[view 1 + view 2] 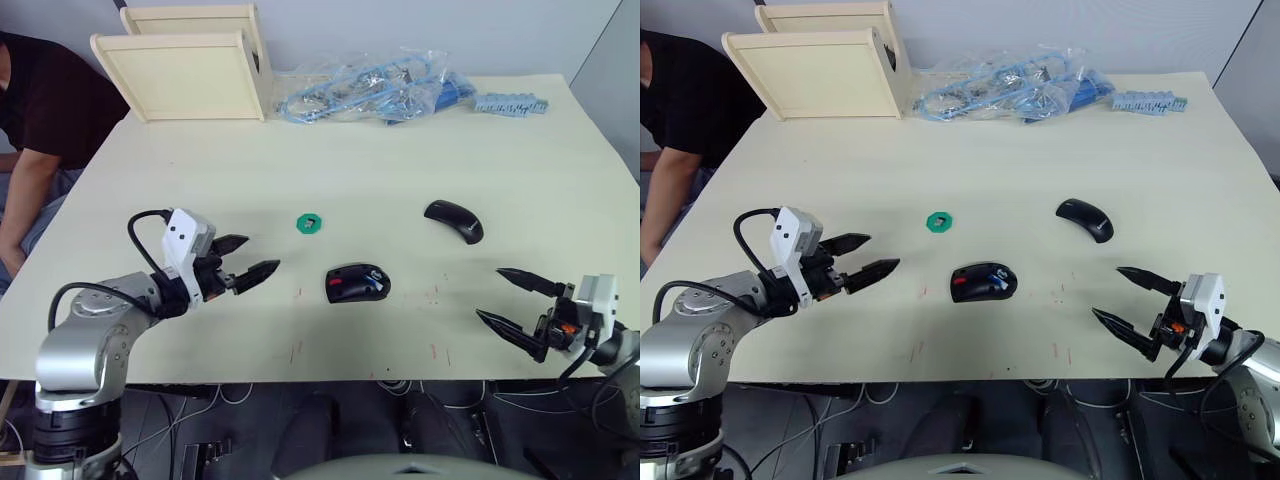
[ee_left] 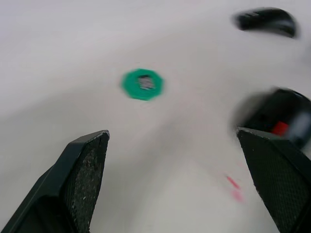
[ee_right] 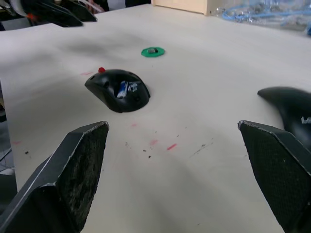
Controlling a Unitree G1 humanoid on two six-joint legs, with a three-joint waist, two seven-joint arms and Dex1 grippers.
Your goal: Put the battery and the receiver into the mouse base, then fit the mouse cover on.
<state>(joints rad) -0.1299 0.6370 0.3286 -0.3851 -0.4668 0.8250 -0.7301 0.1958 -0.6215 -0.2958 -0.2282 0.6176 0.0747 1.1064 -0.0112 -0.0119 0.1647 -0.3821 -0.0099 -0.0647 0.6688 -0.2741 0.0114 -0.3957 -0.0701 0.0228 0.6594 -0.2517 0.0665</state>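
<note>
The mouse base (image 1: 357, 283), black with a red patch, lies at the middle front of the table. The blue and white battery (image 3: 124, 89) rests inside it. The glossy black mouse cover (image 1: 454, 220) lies further back to the right. A tiny dark nub, the receiver (image 2: 145, 82), sits in the middle of a green disc (image 1: 309, 223) behind and left of the base. My left gripper (image 1: 262, 253) is open and empty, left of the base and pointing toward the green disc. My right gripper (image 1: 488, 292) is open and empty at the front right, in front of the cover.
A wooden box (image 1: 190, 60) stands at the back left. Clear bags of blue parts (image 1: 370, 85) and a grey-blue strip (image 1: 510, 103) lie along the back edge. A person (image 1: 40, 120) sits at the table's left side. Small red marks (image 3: 171, 146) dot the table near the base.
</note>
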